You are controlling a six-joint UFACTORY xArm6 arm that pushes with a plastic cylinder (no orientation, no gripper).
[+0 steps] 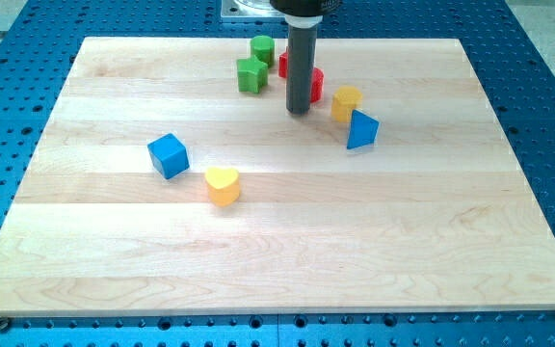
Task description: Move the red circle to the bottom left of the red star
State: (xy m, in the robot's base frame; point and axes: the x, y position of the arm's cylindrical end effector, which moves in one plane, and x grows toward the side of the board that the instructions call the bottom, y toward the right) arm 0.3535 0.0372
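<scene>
My tip (pixel 299 111) rests on the tabletop (pixel 277 241) near the view's top, just left of one red block (pixel 317 84) and below another (pixel 283 64); the rod partly hides both shapes, but the one to the right looks like the circle. No pincer is fitted (just the rod). Green blocks (pixel 251 74) sit left, a yellow block (pixel 345 102) right.

Bright, even light from above, soft pale shine across the middle of the wooden board (pixel 287 241), small dark shadows close under the blocks, picture mostly sharp, far edge a little soft
</scene>
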